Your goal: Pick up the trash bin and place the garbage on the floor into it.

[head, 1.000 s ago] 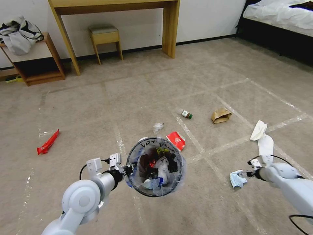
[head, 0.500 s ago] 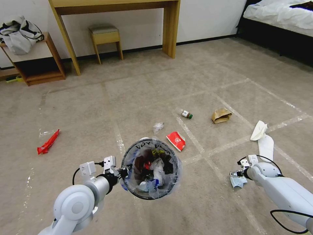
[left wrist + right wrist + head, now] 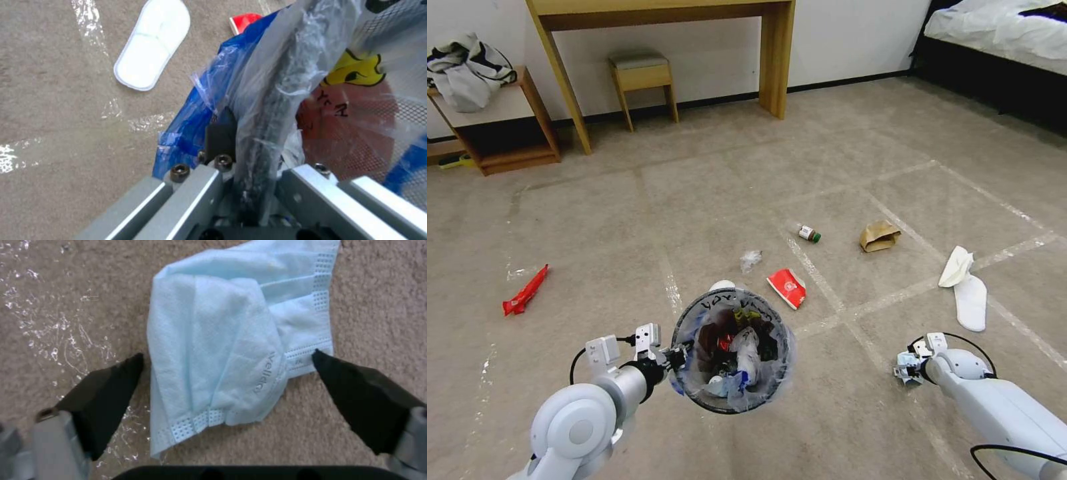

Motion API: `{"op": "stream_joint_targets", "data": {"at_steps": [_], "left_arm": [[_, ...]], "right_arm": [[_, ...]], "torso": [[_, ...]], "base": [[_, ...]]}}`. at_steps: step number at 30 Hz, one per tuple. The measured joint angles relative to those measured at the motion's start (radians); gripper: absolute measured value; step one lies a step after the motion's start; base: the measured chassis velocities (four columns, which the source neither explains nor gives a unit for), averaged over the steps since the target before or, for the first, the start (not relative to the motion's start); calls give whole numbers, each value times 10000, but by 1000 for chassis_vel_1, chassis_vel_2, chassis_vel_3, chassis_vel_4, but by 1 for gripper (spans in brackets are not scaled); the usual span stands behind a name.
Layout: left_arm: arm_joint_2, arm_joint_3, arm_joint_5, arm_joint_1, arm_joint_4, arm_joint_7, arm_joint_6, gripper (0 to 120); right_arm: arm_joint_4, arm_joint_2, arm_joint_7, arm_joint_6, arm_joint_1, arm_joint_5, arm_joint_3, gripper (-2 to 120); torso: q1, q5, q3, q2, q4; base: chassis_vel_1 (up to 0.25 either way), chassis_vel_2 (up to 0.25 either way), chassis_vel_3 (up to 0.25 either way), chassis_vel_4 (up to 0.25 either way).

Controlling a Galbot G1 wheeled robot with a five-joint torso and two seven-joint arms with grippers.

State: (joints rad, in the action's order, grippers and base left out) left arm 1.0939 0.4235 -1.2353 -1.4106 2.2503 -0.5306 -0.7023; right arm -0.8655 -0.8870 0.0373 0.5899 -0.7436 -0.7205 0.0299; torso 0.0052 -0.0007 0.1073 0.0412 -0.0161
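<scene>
The left gripper (image 3: 675,355) clamps its jaws on the rim of the bin (image 3: 732,347), held above the floor (image 3: 707,200). The right gripper (image 3: 227,356) is down at the carpet with jaws spread wide either side of the blue mask (image 3: 231,350), tips at its edges. Near the bin lie a red wrapper (image 3: 787,288) and a slipper (image 3: 151,46).

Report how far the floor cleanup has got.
Done: the left claw holds the trash bin up by its rim, and litter already lies inside. In hand: the right claw is open with a finger on each side of the blue face mask, not yet gripped. Left on the floor: red wrapper, red packet, small bottle, brown paper bag, white slippers, tissue.
</scene>
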Motion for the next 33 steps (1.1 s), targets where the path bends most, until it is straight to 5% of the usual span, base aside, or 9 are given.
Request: {"op": "stream_joint_targets", "data": {"at_steps": [11,21,28,30,33], "left_arm": [[27,-26,79,-45,-23,94,40,0],[60,-103,85,30,30,99,55,0],[60,-136,82,109,54,65,73,0],[62,-139,82,100,62,56,75,0],[74,-145,83,100,64,61,75,0]], "right_arm": [[222,-161,-8,-149,-106,168,-219,86],[-375,134,259,-173,-579,-23,-423,86],[-614,282,286,-138,-809,-162,-583,73],[-721,394,445,-86,-961,-224,-673,62],[-835,412,462,-69,-1011,-301,-698,53]], "torso": [[-2,-8,-4,6,-3],[2,32,8,-6,8],[3,25,6,-5,9],[4,-6,6,-7,-27],[3,15,4,-6,-21]], "base": [[0,0,0,0],[0,0,0,0],[0,0,0,0],[-31,-13,-5,-4],[-41,-17,-29,-35]]}}
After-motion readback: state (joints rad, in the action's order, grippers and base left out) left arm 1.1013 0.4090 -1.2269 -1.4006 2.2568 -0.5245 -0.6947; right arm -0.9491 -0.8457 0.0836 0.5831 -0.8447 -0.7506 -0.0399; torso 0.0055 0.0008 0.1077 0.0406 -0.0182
